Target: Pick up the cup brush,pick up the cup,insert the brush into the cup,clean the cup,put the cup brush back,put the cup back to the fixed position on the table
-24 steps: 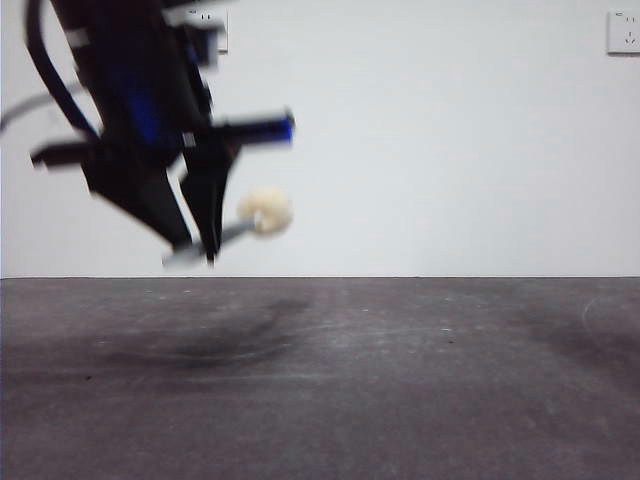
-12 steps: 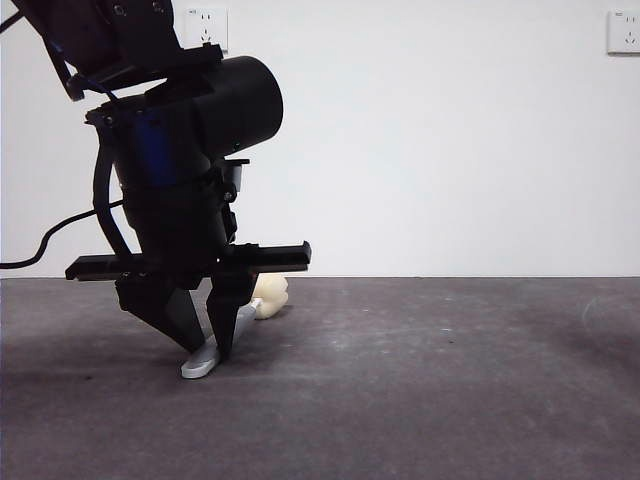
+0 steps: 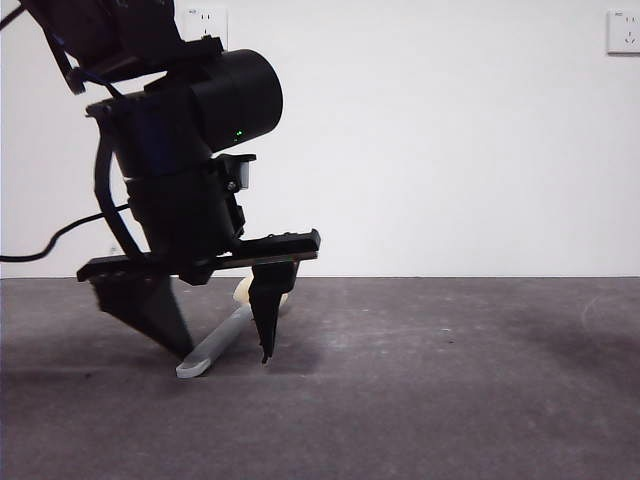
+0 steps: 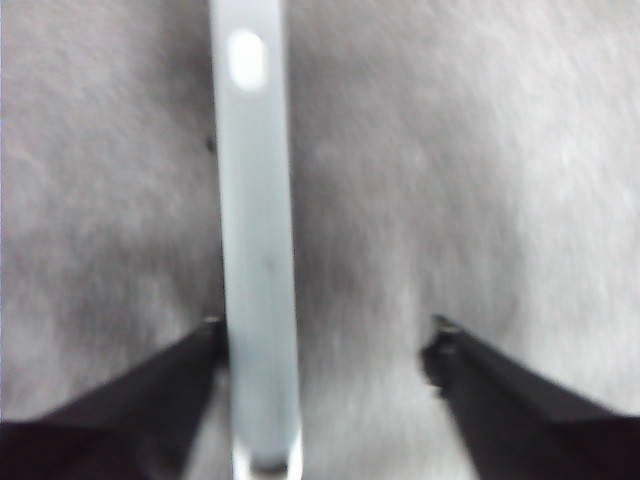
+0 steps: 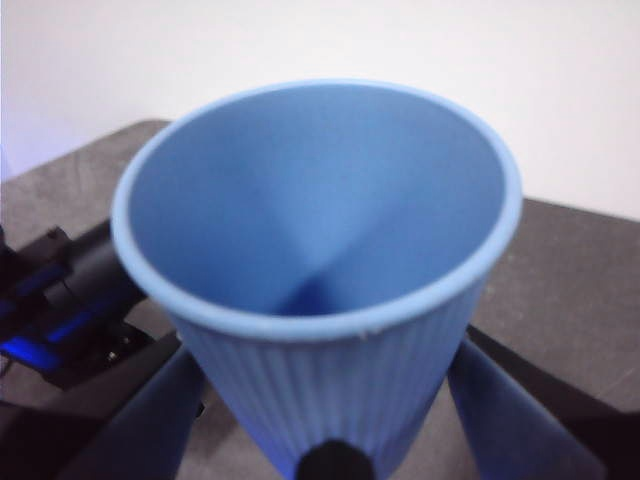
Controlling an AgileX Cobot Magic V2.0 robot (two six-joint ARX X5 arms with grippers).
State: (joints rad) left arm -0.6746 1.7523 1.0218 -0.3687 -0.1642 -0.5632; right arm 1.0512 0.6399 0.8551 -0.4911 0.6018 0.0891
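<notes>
The cup brush [image 3: 222,338] lies on the table [image 3: 430,380], its grey handle slanting up to the cream sponge head [image 3: 244,291] behind. My left gripper [image 3: 225,355] stands low over it, open, one jaw on each side of the handle. In the left wrist view the handle [image 4: 256,250] runs close along one jaw of the left gripper [image 4: 325,335], with a wide gap to the other. My right gripper [image 5: 330,430] is shut on the blue ribbed cup [image 5: 330,250], held upright with its mouth open; it is out of the front view.
The left arm's black body [image 3: 190,130] fills the upper left of the front view, and part of it shows beside the cup [image 5: 60,300] in the right wrist view. A white wall with sockets [image 3: 625,32] stands behind the table.
The left gripper came down to the table with the brush, then opened. The brush handle now rests on the table between the spread jaws.
</notes>
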